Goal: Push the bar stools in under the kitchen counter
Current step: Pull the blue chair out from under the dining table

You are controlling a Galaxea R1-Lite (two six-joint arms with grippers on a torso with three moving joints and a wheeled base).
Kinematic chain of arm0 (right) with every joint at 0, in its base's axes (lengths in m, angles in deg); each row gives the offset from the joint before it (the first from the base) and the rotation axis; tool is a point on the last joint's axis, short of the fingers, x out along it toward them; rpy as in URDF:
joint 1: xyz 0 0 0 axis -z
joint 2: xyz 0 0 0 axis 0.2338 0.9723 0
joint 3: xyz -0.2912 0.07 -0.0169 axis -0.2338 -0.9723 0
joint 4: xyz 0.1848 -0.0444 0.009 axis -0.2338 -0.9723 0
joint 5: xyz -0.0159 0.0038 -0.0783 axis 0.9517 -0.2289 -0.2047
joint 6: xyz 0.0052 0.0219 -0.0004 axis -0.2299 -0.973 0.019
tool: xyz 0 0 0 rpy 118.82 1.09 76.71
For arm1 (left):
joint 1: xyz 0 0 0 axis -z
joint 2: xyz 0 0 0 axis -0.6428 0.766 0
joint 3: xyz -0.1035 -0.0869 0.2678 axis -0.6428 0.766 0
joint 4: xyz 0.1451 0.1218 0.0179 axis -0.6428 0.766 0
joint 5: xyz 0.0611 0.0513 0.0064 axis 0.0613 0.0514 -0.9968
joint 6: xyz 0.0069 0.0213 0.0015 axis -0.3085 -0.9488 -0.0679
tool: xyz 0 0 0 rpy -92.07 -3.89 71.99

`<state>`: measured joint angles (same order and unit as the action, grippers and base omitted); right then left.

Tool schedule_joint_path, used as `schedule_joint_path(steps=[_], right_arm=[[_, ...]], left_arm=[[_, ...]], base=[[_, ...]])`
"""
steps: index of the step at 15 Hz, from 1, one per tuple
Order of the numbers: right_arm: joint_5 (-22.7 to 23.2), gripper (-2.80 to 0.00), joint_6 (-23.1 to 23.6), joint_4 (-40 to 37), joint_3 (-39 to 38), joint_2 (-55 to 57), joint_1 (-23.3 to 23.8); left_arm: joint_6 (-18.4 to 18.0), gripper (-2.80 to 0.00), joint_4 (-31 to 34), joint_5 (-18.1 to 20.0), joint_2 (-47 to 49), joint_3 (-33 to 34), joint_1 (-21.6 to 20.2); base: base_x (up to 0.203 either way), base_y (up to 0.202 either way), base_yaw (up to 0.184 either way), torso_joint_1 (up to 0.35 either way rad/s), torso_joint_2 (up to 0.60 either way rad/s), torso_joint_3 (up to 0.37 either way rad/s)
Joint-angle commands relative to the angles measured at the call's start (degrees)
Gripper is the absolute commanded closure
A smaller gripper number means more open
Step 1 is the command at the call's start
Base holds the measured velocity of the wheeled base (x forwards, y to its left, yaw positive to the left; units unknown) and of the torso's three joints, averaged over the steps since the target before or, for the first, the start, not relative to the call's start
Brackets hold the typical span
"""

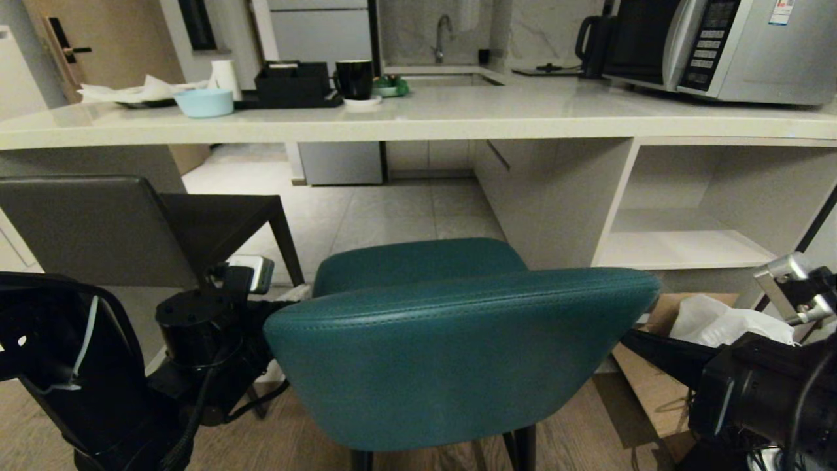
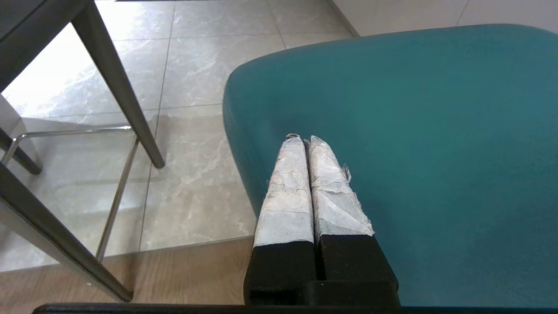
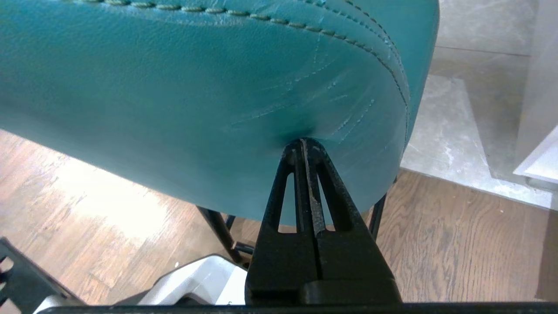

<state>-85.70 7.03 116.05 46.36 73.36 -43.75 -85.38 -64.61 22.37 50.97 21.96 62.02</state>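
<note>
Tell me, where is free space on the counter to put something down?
The kitchen counter is bare between the black mug and the microwave, in front of the sink. Its left end is crowded with a blue bowl, a black tray and papers.

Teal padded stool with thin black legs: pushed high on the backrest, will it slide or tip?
The teal padded stool with thin black legs probably gives first: the right gripper, jaws shut, visibly dents its backrest. Pushed that high on slim legs, it may rock before sliding. The left gripper, jaws shut, lies over the seat edge. Its feet look set on wood flooring; the tile join ahead could snag them.
</note>
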Motion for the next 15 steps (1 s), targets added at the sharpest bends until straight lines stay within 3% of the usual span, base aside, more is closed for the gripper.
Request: schedule_joint_path(steps=[1,9,15], right_arm=[[0.0,0.00,-0.1,0.3,1.1,4.2,0.6],[-0.1,0.00,0.1,0.7,4.4,9.7,5.9],[-0.6,0.00,0.2,1.5,4.5,10.1,6.9]], left_arm=[[0.0,0.00,-0.5,0.0,0.0,-0.2,0.0],[0.0,0.00,-0.5,-0.1,-0.6,-0.2,1.6],[0.0,0.00,-0.5,-0.2,-1.2,0.2,1.6]], base=[[0.000,0.000,0.000,0.000,0.00,0.000],[0.000,0.000,0.000,0.000,0.00,0.000],[0.000,0.000,0.000,0.000,0.00,0.000]])
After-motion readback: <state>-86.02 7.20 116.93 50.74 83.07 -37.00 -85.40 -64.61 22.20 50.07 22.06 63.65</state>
